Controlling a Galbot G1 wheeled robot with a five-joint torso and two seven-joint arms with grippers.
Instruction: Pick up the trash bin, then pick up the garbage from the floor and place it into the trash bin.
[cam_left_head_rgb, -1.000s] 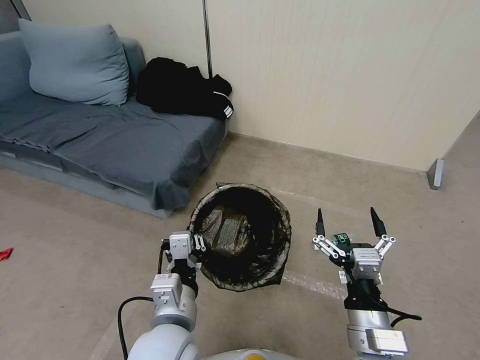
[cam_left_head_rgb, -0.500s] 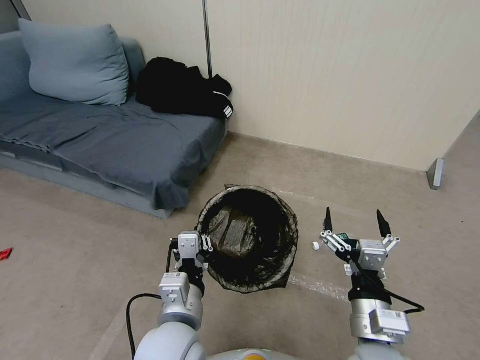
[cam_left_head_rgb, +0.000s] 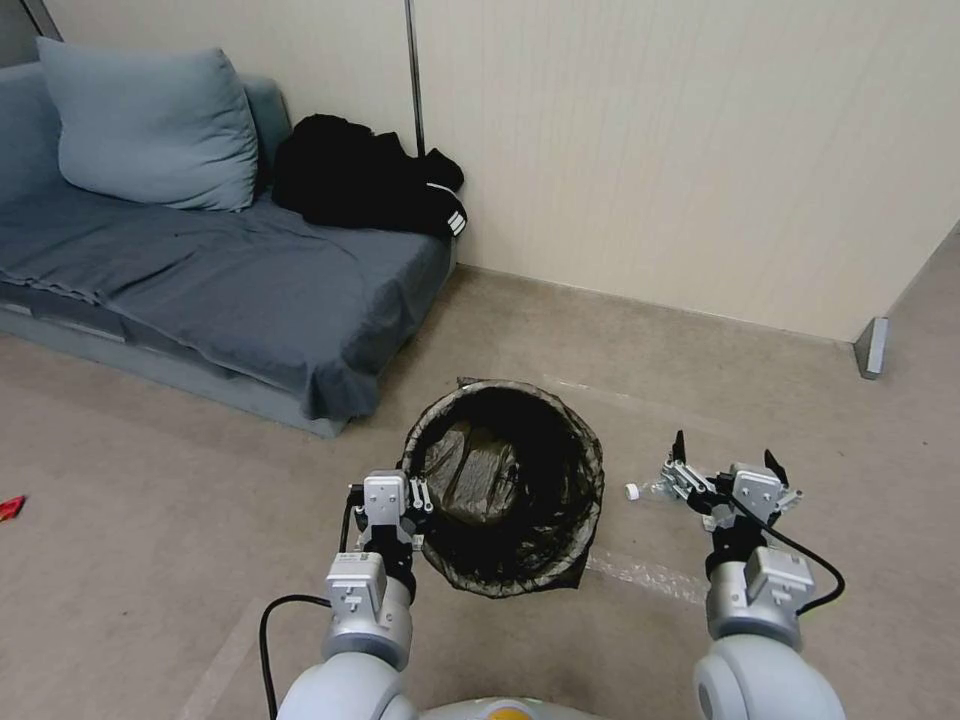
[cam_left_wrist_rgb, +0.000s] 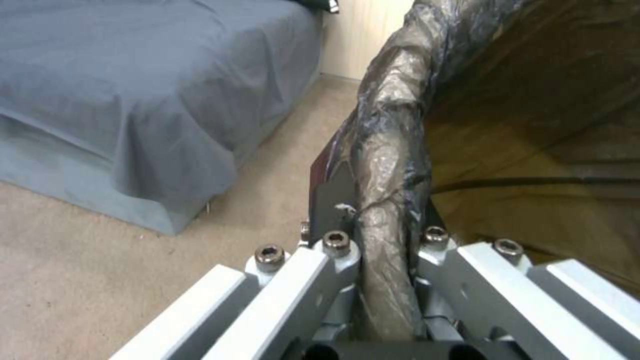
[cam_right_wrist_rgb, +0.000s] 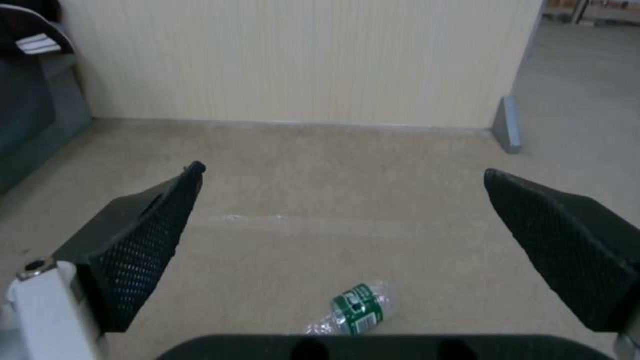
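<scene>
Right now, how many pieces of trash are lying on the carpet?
2: a clear plastic bottle with a green label below the open right gripper, and a small red scrap far left. More may be hidden.

Bin left, bottle right, on the floor (cam_left_head_rgb: 150, 560).
The trash bin (cam_left_head_rgb: 505, 485) stands before the sofa (cam_left_head_rgb: 200, 270); the bottle (cam_right_wrist_rgb: 357, 310) lies to its right.

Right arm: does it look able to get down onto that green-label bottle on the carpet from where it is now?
Probably yes. The right gripper is open above the bottle, with bare carpet around it and nothing between. The trash bin, held by the left gripper, stands off to the side.
</scene>
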